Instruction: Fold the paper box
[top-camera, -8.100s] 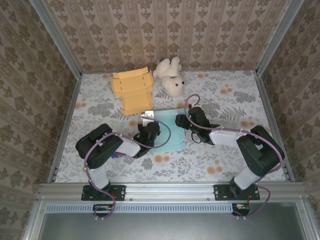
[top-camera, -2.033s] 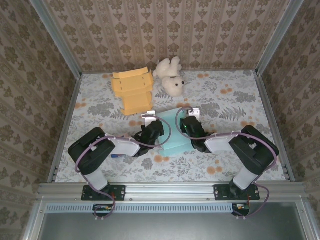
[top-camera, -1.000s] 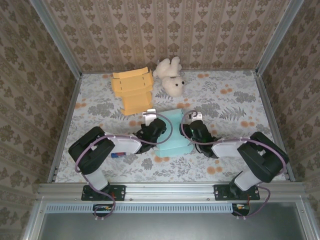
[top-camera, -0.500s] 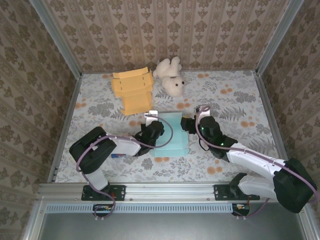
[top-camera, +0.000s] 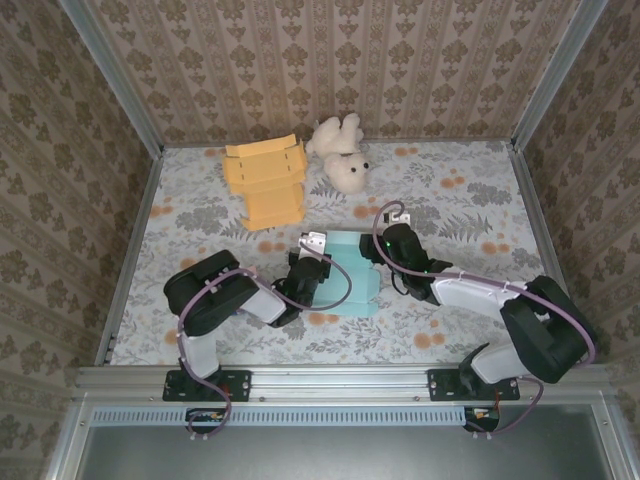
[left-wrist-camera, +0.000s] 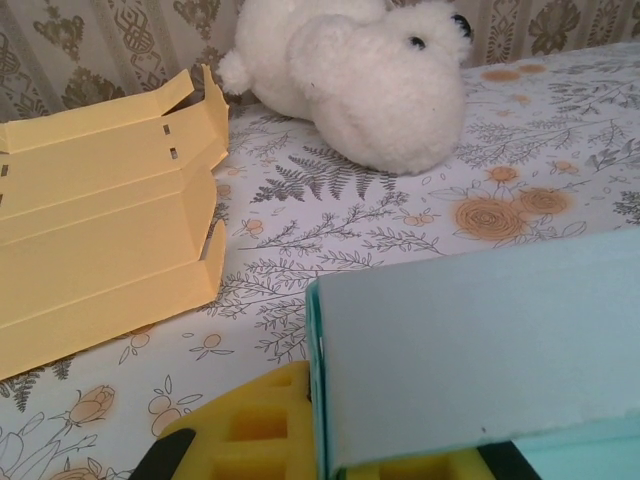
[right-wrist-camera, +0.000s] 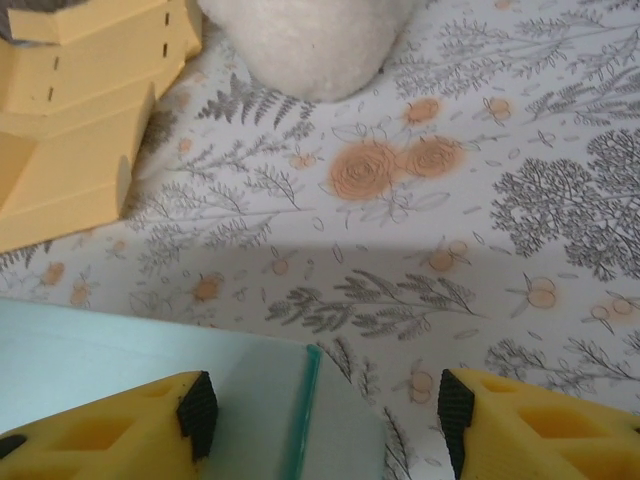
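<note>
Holding: L gripper (top-camera: 312, 262) is clamped on the left edge of the teal paper box (top-camera: 348, 278), centre frame in top view. L wrist view shows a teal panel raised, pinched btwn the yellow pads. R gripper (right-wrist-camera: 320, 428) has jaws apart, straddling the sheet's far corner, not pinching.

Change vs approx. 1 s ago: R arm swung out and back in, wrist now at the box's upper-right corner. L wrist nudged right. Sheet sits squarer, less skewed.

Read: regrasp under way, R lining up for next flap; folding prob. still early.

Yellow blank (top-camera: 265, 185) and plush toy (top-camera: 340, 155) upper centre, well apart from the work.
</note>
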